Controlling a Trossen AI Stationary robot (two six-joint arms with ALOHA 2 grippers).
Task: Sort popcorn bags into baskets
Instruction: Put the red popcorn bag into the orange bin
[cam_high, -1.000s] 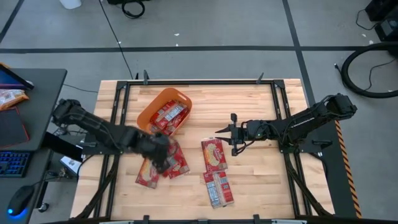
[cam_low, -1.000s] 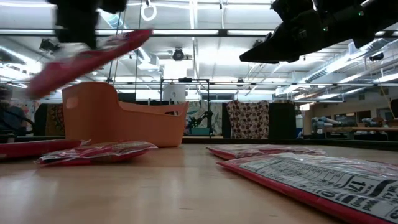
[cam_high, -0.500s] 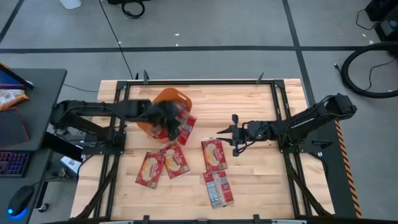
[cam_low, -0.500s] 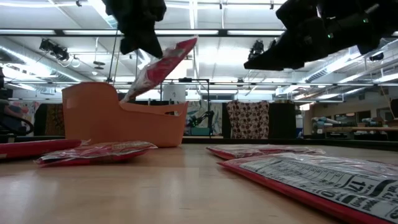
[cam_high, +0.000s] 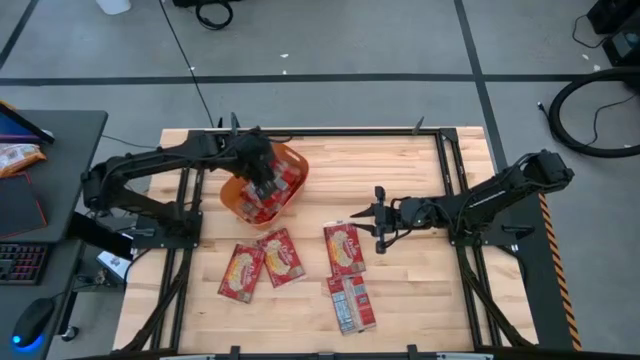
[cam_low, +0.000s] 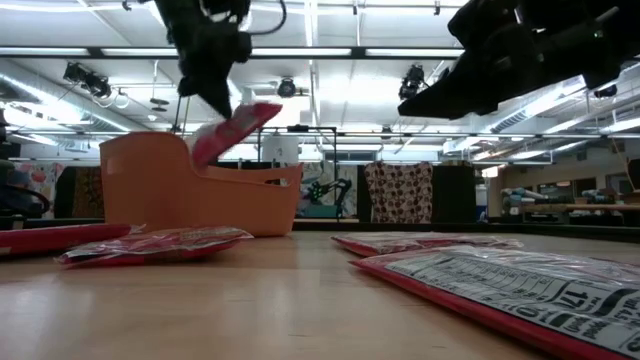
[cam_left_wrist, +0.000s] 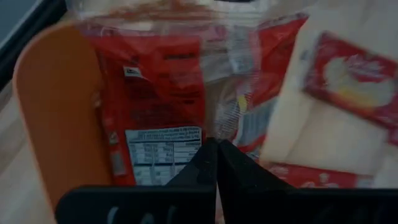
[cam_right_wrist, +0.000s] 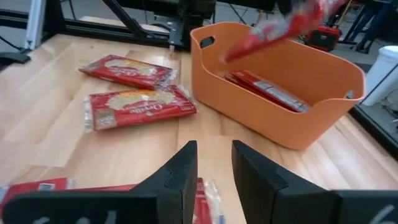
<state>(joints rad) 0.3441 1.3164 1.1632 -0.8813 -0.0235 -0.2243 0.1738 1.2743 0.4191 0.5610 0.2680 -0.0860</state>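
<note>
My left gripper (cam_low: 215, 95) is pinched tight on one end of a popcorn bag (cam_low: 235, 130) that droops below it over the orange basket (cam_high: 240, 190), so I'd say these are light, floppy and crinkly-slick, best nipped at the flat sealed edge.

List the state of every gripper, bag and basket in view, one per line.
left gripper: shut on held popcorn bag, above the basket
held popcorn bag: tilted, over the basket
right gripper: open, empty, waiting over the table
orange basket: upright, holding bags
four loose popcorn bags: flat on the table
</note>
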